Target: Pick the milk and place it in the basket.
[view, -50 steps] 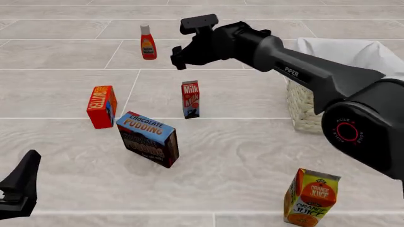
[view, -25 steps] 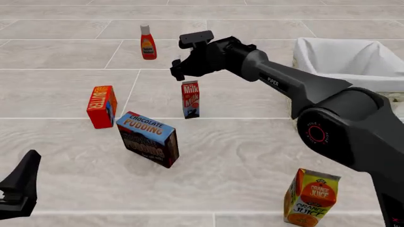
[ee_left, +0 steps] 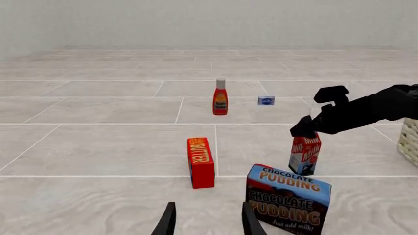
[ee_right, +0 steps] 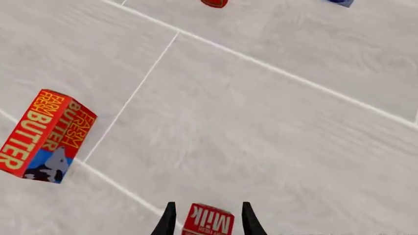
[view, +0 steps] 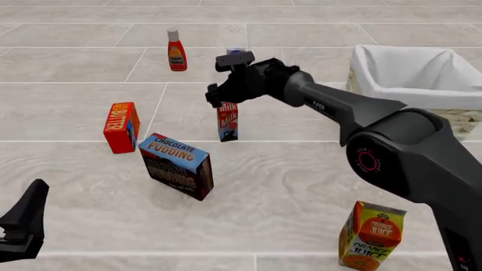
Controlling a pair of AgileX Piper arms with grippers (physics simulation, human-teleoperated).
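Observation:
The milk (view: pixel 227 121) stands upright on the tiled floor, a slim carton with a red top and a dark bottom. My right gripper (view: pixel 220 99) has come down onto its gabled top. In the right wrist view the milk (ee_right: pixel 209 223) sits between the two spread fingertips (ee_right: pixel 168 219), and the gripper is open. The left wrist view shows the milk (ee_left: pixel 305 155) with the right gripper (ee_left: pixel 306 129) at its top. The basket (view: pixel 362 63), wicker with a white lining, stands at the far right. My left gripper (ee_left: pixel 207 223) is open and low at the near left, holding nothing.
A butter box (view: pixel 121 127) stands left of the milk. A chocolate pudding box (view: pixel 177 165) lies in front of it. A ketchup bottle (view: pixel 176 51) is at the back, with a small blue item (ee_left: pixel 266 101) near it. An orange juice carton (view: pixel 371 236) stands near right.
The right gripper has dropped from above and behind the milk down onto its top, so the fingers now straddle it. The left arm has not moved.

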